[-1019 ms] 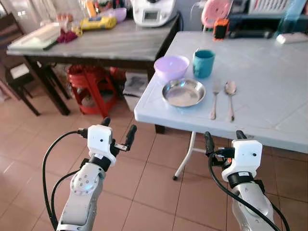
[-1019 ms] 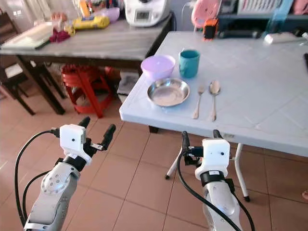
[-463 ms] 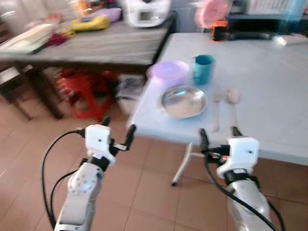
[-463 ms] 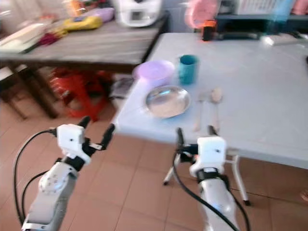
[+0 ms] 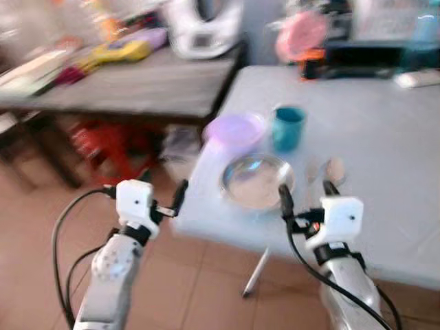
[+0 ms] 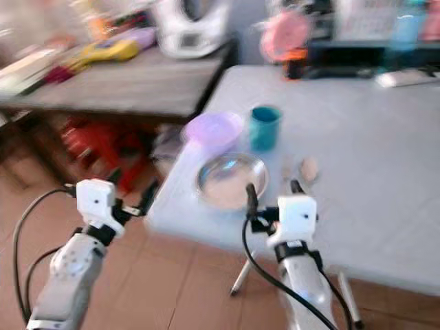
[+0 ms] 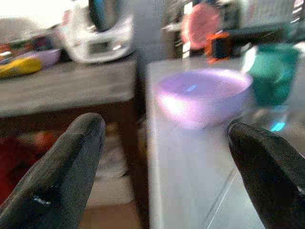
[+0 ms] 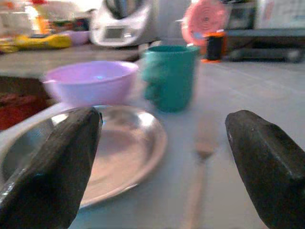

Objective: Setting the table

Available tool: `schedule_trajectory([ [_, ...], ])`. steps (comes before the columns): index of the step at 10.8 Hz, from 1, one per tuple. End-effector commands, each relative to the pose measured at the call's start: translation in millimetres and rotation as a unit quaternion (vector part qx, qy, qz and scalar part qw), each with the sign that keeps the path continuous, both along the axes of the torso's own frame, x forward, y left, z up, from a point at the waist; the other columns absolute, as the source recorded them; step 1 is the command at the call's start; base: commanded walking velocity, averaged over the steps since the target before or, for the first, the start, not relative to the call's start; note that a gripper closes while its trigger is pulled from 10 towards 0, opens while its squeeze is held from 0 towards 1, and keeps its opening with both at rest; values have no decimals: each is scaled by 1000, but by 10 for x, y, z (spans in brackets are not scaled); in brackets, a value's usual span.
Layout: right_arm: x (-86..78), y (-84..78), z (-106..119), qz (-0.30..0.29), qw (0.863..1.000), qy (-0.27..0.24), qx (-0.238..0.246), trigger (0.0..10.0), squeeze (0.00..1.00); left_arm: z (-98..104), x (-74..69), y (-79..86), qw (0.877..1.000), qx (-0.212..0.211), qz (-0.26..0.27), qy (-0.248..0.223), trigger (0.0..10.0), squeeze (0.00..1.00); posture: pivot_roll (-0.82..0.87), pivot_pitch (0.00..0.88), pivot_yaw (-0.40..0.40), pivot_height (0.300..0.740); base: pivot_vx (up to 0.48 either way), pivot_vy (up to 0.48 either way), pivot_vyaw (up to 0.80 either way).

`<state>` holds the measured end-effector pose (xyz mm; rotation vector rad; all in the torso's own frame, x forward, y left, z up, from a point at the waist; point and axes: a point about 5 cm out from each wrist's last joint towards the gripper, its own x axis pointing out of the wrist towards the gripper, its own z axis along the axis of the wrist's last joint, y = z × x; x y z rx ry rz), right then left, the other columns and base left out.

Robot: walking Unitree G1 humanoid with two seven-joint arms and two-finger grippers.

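Observation:
On the white table (image 5: pixel 385 130), near its left corner, stand a purple bowl (image 5: pixel 235 128) and a teal cup (image 5: pixel 287 127). In front of them lies a round metal plate (image 5: pixel 256 180), with a fork (image 5: pixel 313 168) and a spoon (image 5: pixel 335 168) to its right. My right gripper (image 5: pixel 306 194) is open and empty, held above the table edge in front of the plate (image 8: pixel 119 152) and fork (image 8: pixel 200 157). My left gripper (image 5: pixel 163 187) is open and empty too, left of the table corner, facing the bowl (image 7: pixel 202 93). All views are blurred.
A dark wooden table (image 5: pixel 124 86) stands to the left, carrying a white appliance (image 5: pixel 203 27) and a yellow object (image 5: pixel 127 51). A red stool (image 5: pixel 103 141) sits beneath it. A pink object (image 5: pixel 301 34) and an orange-black item (image 5: pixel 313 65) are at the white table's far side. The floor is tiled.
The whole picture has shifted and blurred as the camera came closer to the white table. Both grippers now sit nearer its edge and stay open.

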<state>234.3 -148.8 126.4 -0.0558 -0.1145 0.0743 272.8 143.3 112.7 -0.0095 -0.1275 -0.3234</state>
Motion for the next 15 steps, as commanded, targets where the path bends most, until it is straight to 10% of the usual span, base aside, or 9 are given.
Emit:
schedule_trajectory([
  [1,-3,-20,15,-2,1000,-3,0,10000,0,16,-2,-28,1000,3,-5,-4,10000,0,-113,56,129,740,0,0,438],
  [8,-37,15,-2,10,1000,2,8,10000,0,-47,-123,33,999,13,-41,12,10000,0,-109,72,126,740,0,0,0],
  [15,65,-58,71,-30,988,76,134,10000,0,-86,-262,-31,987,25,-158,19,10000,0,-116,74,128,740,0,0,0],
])
